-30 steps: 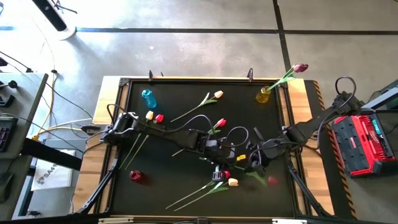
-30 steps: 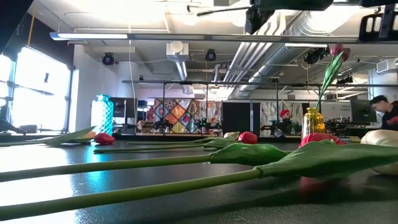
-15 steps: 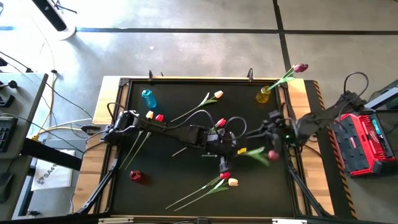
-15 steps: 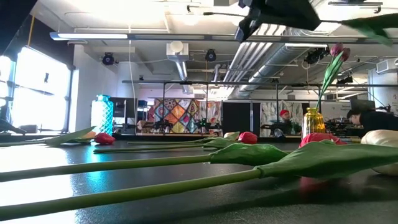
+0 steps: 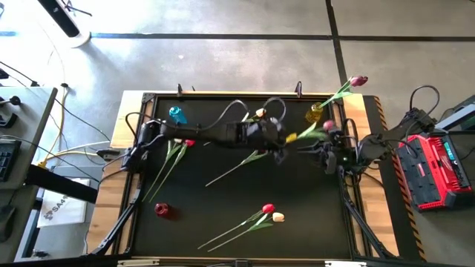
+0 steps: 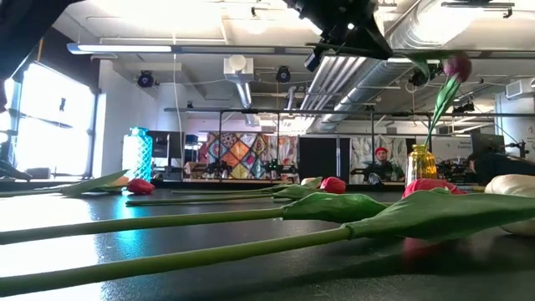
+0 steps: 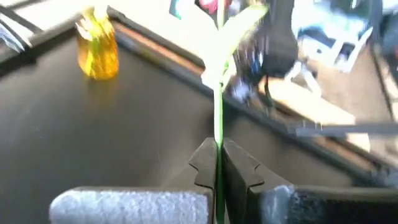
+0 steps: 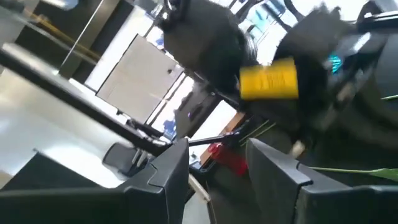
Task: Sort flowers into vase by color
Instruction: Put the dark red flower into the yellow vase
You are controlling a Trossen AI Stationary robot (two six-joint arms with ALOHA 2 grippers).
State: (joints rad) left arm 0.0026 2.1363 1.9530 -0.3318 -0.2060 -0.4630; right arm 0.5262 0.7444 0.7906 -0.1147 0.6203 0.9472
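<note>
High view: left gripper [image 5: 280, 148] just past table centre toward 1 o'clock, clamped on the stem of a pink tulip [image 5: 327, 126], its head pointing to 2 o'clock, off the table. Right gripper [image 5: 330, 152] close beside at 3 o'clock of the left one. Yellow vase [image 5: 315, 113] in the 1 o'clock corner with one pink tulip already standing in it; blue vase [image 5: 176, 116] at 11 o'clock, red vase [image 5: 163, 211] at 7 o'clock. Red and cream tulips [image 5: 272, 213] lying loose toward 6 o'clock.

Low view: yellow vase at 3 o'clock, blue vase at 9 o'clock, long stems [image 6: 167, 221] flat across the foreground. Dark arm overhead – impossible to say which.

Left wrist view: fingers pinched tight on the thin green stem [image 7: 218, 112], leaf and head beyond, yellow vase ahead and to one side.

Right wrist view: fingers spread, nothing between them.

Judged step: carrying the pink tulip to the yellow vase. To do it well – keep the pinch firm, swing the stem upright with the cut end down, line that end over the narrow mouth, lower slowly beside the standing tulip without knocking the vase. Keep the right gripper clear of the leaf.
</note>
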